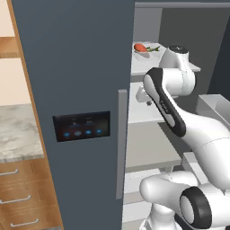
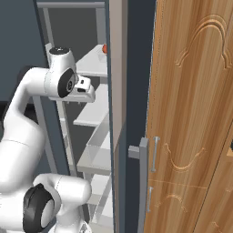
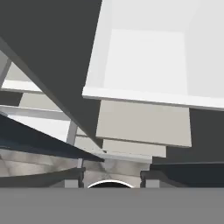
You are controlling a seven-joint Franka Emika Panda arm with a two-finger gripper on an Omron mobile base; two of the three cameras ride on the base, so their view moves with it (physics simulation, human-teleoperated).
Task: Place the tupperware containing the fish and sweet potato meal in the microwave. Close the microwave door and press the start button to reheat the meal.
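- Two-fingered tool (image 2: 87,92) on the white arm held up inside an open fridge, at the level of a pale middle shelf (image 2: 93,111); could not tell whether its tips were spread or pressed together, and saw nothing gripped.
- Saw the shallow, pale whitish tupperware (image 1: 143,49), as far as could be told at that small size, on the upper fridge shelf (image 1: 191,67), above and behind the tool and apart from it, with an orange-red piece of food and something green in it.
- Found the tall blue-grey fridge door (image 1: 72,63) closed on the left, with a dark touchscreen panel (image 1: 81,126) on its face and a grey vertical bar handle (image 1: 121,143) at its edge.
- Noted a marble-patterned worktop (image 1: 15,130) over wooden drawers (image 1: 22,193) left of that door.
- Noted a carved wooden cabinet door (image 2: 191,113) at the right.
- Looked from the hand camera at a white open bin (image 3: 144,57) above stepped grey shelves (image 3: 142,127).
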